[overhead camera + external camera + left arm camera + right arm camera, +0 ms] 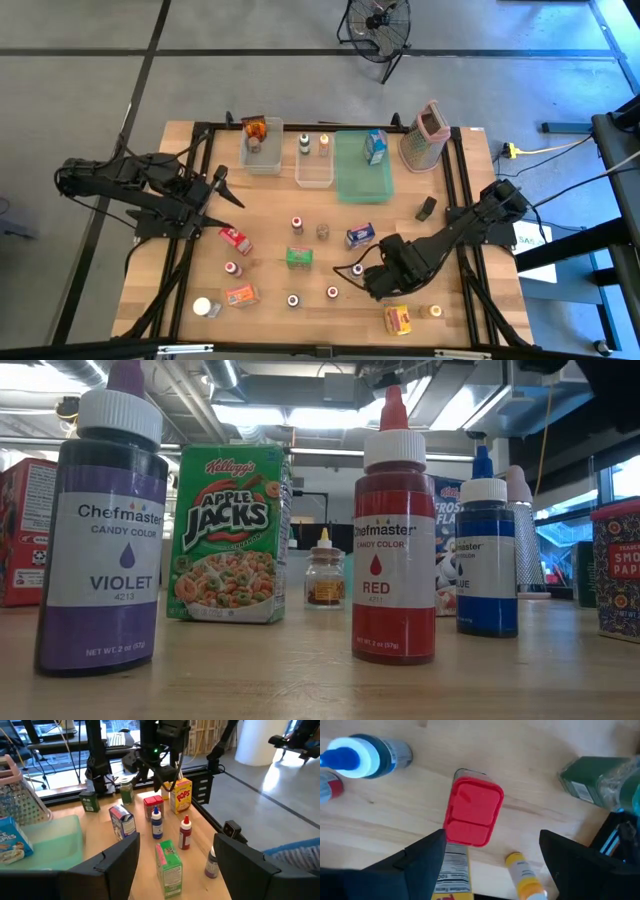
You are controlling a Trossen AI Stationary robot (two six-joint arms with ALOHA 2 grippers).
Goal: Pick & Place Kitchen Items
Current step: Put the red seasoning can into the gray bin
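Right tool (492, 855) open, hovers directly above red-lid spice tin (472, 812); tin upright, below fingers. Left tool (222, 185) open, waits far.

You see the whole wooden table (330, 275) from straight overhead. A second camera sits at tabletop level, close behind the violet bottle (100, 525) and red bottle (394, 535), facing the room. Your left wrist camera looks across the table at the red bottle (185, 833). Your right wrist camera points down, close above a red-lidded jar (472, 811).
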